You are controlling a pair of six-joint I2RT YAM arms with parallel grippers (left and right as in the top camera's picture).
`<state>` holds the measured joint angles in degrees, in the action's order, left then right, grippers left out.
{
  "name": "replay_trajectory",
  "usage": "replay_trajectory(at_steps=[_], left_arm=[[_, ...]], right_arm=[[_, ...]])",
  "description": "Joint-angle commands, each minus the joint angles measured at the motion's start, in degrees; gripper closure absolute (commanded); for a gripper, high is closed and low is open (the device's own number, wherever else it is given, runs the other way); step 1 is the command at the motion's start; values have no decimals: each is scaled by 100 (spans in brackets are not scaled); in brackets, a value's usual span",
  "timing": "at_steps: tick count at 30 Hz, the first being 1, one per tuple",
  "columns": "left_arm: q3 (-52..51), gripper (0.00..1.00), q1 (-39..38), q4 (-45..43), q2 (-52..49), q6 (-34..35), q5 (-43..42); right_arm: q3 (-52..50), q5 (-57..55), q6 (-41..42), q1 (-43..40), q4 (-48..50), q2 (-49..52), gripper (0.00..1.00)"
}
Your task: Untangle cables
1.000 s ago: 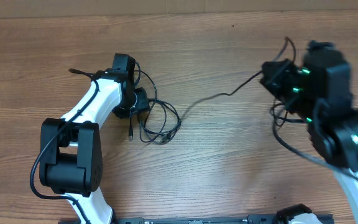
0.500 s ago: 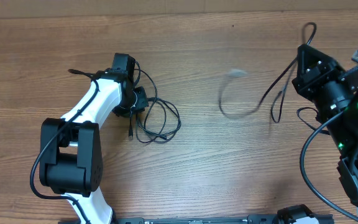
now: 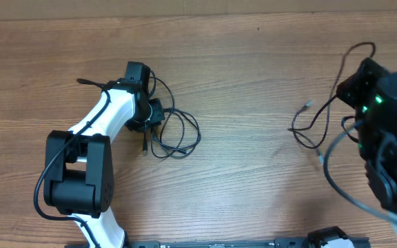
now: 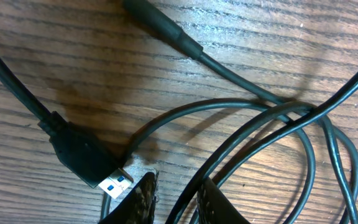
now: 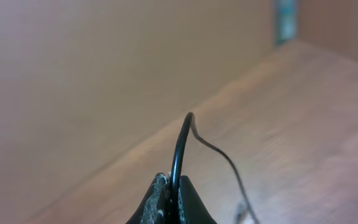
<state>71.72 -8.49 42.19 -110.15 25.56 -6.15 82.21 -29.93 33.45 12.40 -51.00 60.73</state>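
left gripper: jaws narrow, with two strands of the tangled cables running between the pads. I read it as a light pinch but can't confirm it bites.
USB plug: lies flat just beside the left fingertip, blue tongue showing. Its cord leads off up-left.
tangle: loose overlapping loops on the surface, right at the left gripper, with several strands crossing at one spot. A round plug lies beyond it.
right gripper: jaws pinched tight on a separate cable, held above the surface with its tail hanging down, well apart from the tangle.
handling: light, limp, slick jacket. Loops will likely cinch if I tug a strand mid-run.
hold: I'd grab just behind a plug's hard body, then feed it back through the crossing.
risk: a thin strand can slip out of the jaws.
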Motion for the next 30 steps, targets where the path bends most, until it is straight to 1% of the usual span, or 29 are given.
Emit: replay_trajectory(at_steps=[1,3,6,10,13,17,21,22,27,29,30], left_arm=[[-33,77,55,-24,74,42,28],[-33,77,55,-22,74,42,28],[-33,76,55,-22,74,42,28],[-33,76,55,-22,74,39,28],[-33,76,55,-26,74,42,28],[-33,76,55,-33,74,42,28],[-33,76,55,-28,74,42,26],[-33,76,52,-26,74,42,15],[-33,76,52,-28,74,42,17],[-33,76,52,-31,74,42,17],[-33,76,55,-33,74,42,17]], right_arm=[[149,-1176,-50,-48,-120,295,96],[149,-1401,-48,-170,-234,507,96],[149,-1416,-9,-501,-363,820,96],[149,-1386,474,-1082,-699,1215,96],[146,-1078,841,-1565,-1064,1528,96],[142,-330,874,-2046,-1327,1950,96],[140,-4,874,-2400,-1482,2444,96],[140,55,874,-2465,-1506,2557,94],[138,479,872,-2686,-1582,3104,90],[138,651,872,-2717,-1582,3281,86],[138,702,868,-2717,-1582,3364,81]])
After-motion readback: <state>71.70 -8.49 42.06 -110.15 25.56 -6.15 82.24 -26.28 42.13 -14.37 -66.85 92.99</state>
